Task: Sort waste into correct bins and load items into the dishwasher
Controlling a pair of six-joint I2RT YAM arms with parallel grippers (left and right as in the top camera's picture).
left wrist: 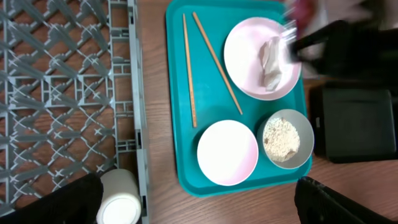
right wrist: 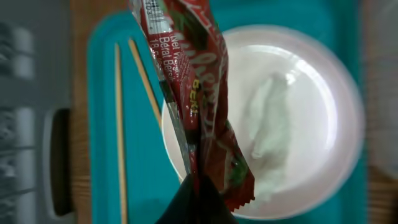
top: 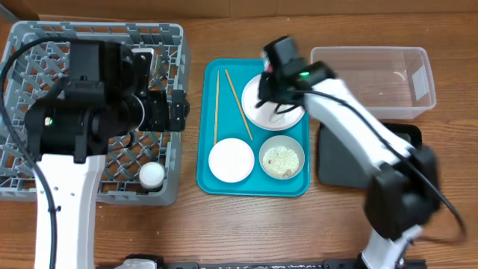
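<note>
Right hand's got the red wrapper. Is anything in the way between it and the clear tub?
Nothing visible does. The red wrapper hangs from the shut right hand over the plate. The clear tub stands just past the teal tray, with its top open.

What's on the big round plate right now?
A crumpled white napkin lies on the plate. The red wrapper hangs above it, pinched in the right gripper. Wrapper and gripper hide part of the plate, so anything there cannot be seen.
</note>
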